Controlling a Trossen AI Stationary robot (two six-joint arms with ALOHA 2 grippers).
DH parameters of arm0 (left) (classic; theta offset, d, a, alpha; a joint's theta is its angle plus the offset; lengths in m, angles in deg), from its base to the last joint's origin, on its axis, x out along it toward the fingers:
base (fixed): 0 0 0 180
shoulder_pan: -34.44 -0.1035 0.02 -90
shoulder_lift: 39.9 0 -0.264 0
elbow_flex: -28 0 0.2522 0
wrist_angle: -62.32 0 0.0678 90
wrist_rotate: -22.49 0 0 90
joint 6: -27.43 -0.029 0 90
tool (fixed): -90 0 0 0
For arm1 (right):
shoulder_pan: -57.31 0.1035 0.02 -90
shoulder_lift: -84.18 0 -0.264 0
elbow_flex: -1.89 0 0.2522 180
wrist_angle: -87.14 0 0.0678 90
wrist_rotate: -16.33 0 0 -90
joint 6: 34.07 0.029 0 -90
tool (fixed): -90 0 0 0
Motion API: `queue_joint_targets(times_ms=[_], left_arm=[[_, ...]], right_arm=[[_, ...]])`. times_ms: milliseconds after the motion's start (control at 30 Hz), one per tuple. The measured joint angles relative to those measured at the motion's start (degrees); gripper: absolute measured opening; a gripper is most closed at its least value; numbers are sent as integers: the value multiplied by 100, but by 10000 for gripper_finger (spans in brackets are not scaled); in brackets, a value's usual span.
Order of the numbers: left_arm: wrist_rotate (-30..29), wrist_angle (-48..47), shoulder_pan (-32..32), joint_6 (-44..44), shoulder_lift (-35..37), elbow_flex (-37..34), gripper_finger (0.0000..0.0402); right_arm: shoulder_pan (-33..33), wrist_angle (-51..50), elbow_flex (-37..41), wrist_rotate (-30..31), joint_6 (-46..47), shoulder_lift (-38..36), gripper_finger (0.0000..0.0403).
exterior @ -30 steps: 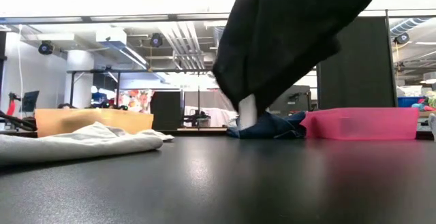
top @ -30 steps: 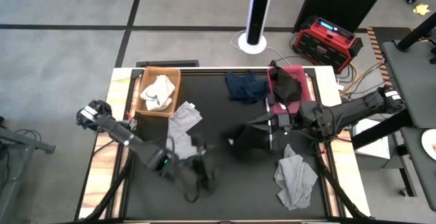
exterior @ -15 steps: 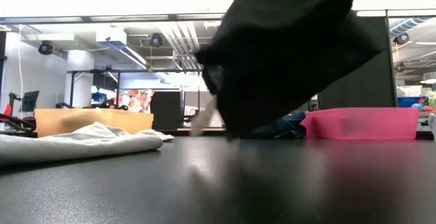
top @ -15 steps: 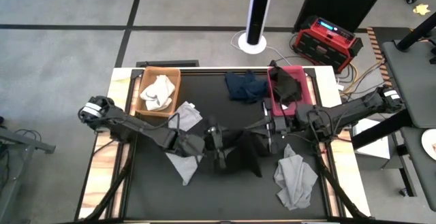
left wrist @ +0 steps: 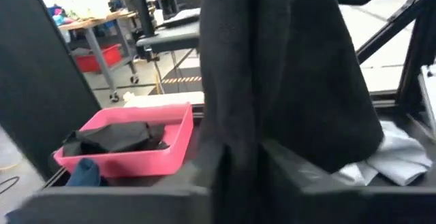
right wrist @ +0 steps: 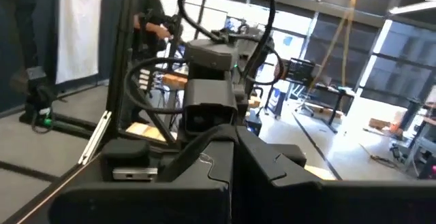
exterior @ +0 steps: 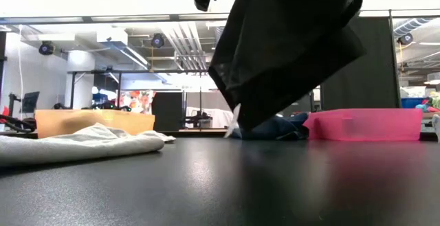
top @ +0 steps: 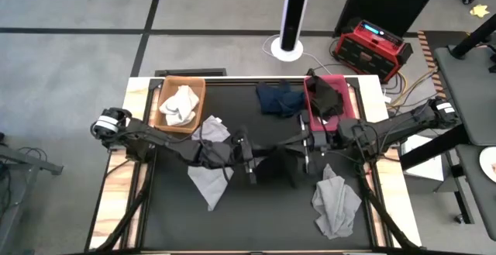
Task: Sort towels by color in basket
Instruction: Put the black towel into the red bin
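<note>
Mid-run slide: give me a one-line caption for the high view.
Both arms hold a black towel stretched above the table's middle, left gripper and right gripper at opposite edges.

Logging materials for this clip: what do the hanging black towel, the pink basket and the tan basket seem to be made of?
Black towel: soft matte cloth, judging by its limp drape and folds between the left gripper and the right gripper. Pink basket: probably plastic, with smooth, uniform, slightly glossy walls. Tan basket: rigid and matte; plastic or wood, I cannot tell which.

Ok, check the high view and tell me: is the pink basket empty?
No. The pink basket already holds a black towel lying inside it.
</note>
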Motion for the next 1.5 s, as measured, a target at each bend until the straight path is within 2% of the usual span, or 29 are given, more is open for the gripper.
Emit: queue_joint_targets(times_ms=[67,167,333,567,733,800,967,1133,1267,1500], left_arm=[[2,134,-10,32,-2,-51,10],[14,323,20,-50,-2,-153,8],[601,586,172,-111,-5,-184,2],[650,1039,424,18,22,-189,1],[596,1019,433,315,90,-189,1],[306,804,471,486,143,-189,0],[-960,-334,574,1113,421,-189,0],[-1566,-1033,696,1618,654,-189,0],[-2167,-1458,707,1949,770,-189,0],[-2347,-1605,628,2127,777,-189,0]], right_arm=[[0,41,0,238,114,0,9],[-4,-31,0,873,479,0,9],[-10,-550,0,1722,871,0,9],[-9,-1618,0,1774,1048,-49,23],[-9,-2166,0,1804,1229,-75,88],[-10,-2467,0,1830,1359,-111,124],[-13,-3345,0,1863,1910,-367,209],[-13,-3810,0,1862,2469,-642,265],[32,-3736,0,1858,2528,-825,283],[466,-2930,4,1816,1591,-750,274]])
